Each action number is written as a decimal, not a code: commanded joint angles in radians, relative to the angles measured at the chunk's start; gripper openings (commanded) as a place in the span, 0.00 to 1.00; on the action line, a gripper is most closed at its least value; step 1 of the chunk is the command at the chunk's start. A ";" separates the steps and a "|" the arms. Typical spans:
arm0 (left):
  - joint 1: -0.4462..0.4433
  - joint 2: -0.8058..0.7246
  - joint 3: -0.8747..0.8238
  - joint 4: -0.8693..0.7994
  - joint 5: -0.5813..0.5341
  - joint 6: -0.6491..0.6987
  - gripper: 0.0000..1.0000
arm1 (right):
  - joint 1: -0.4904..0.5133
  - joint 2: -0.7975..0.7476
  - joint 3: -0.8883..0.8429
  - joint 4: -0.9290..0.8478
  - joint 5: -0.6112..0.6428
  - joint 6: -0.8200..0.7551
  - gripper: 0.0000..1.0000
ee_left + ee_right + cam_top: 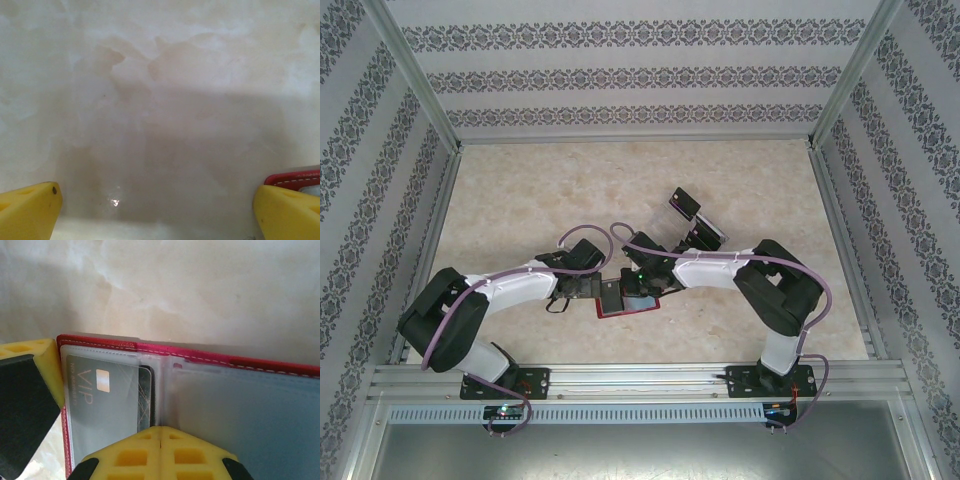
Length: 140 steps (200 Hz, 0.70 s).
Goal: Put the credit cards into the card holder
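Near the front middle of the table [520,200], right between your two arms, the card holder [630,303] is lying open and flat with its pockets facing up.

On the right wrist cam you can see one of the credit cards [107,395] sitting in the holder's left pocket. It has "VIP" printed on it, and its inner end looks like it pokes out a little toward the fold.

Your right gripper [160,440] has its yellow fingers pressed tight together with nothing pinched between them. The tips are parked right over the fold in the middle of the holder. I honestly can't tell if they're touching the plastic or just above it.

Your left gripper [155,200] is spread as wide as it goes, with only bare table between the fingers. One finger [287,212] sits just beside the holder's red stitched edge, and on the right wrist cam that yellow finger is right up against the holder's left side.

Further back, past the right arm's wrist, there's a clear rack [692,222] with dark cards in it, apart from the holder.
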 commanded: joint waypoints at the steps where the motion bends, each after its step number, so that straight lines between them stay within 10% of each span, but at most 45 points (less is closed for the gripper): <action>1: 0.007 0.014 -0.026 0.033 0.022 0.000 1.00 | 0.027 0.033 0.032 0.004 -0.041 -0.024 0.02; 140: 0.007 -0.010 -0.042 0.039 0.025 -0.006 1.00 | 0.024 -0.014 -0.029 0.002 -0.022 -0.001 0.05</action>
